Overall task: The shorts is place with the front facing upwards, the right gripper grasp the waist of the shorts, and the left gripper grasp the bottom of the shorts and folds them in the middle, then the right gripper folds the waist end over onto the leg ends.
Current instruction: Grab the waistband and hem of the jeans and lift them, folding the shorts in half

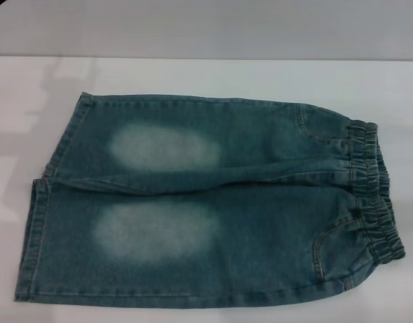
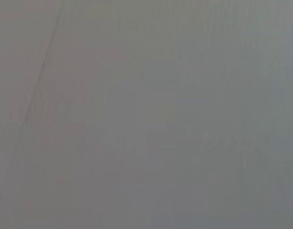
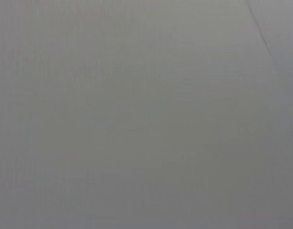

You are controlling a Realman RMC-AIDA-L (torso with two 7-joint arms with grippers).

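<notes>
here the shorts (image 1: 206,202) lie flat on the table (image 1: 193,74); neither gripper's fingers show.

Legible text, labels, brands, numbers, signs: none, neither on the denim shorts (image 1: 213,202) nor the tabletop (image 1: 193,74).

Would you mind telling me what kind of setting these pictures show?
Probably a lab or test bench for garment folding: denim shorts spread flat on a plain white table, with a bare grey wall behind.
</notes>
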